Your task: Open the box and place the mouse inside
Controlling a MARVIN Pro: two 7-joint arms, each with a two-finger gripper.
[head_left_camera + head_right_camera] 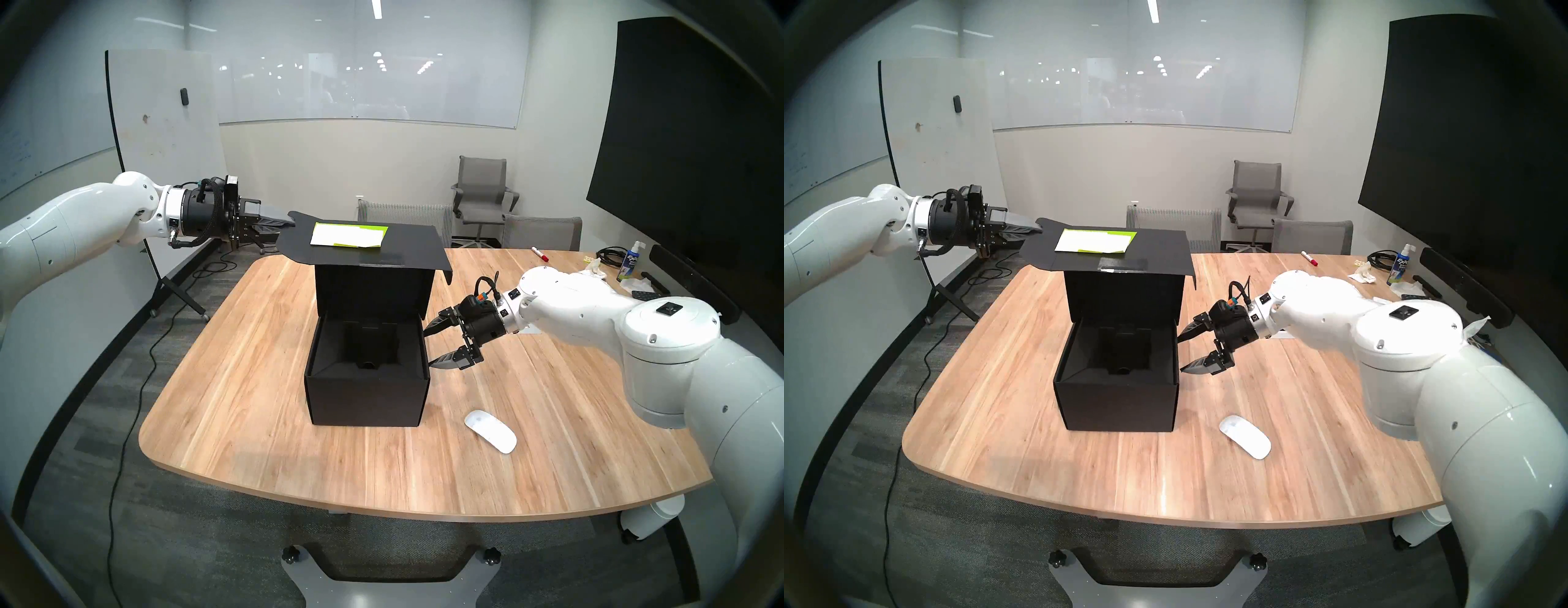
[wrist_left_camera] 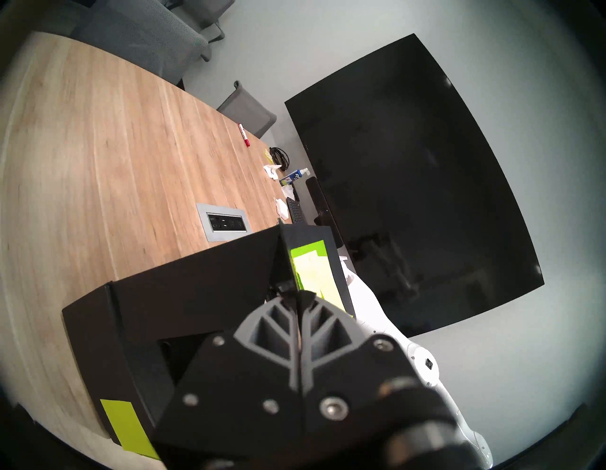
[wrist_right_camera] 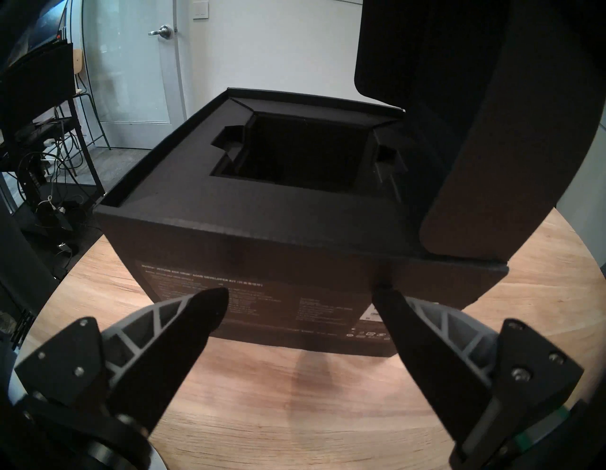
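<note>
The black box (image 1: 365,399) (image 1: 1117,403) stands open in the middle of the table, its black recessed insert (image 1: 369,346) (image 3: 295,154) showing and nothing in it. Its flap lid (image 1: 365,246) (image 1: 1110,254) is raised, with yellow-green notes and a white label (image 1: 348,235) on it. My left gripper (image 1: 288,223) (image 2: 296,295) is shut on the lid's left edge tab and holds it up. My right gripper (image 1: 430,348) (image 3: 300,292) is open and empty, close to the box's right side. The white mouse (image 1: 490,431) (image 1: 1245,430) lies on the table to the front right of the box.
At the table's far right lie a red marker (image 1: 539,254), a spray bottle (image 1: 628,265), crumpled tissues and a cable. A table power socket plate (image 2: 224,223) sits to the right of the box. Grey chairs (image 1: 483,191) stand beyond the table, a whiteboard (image 1: 165,140) at the left.
</note>
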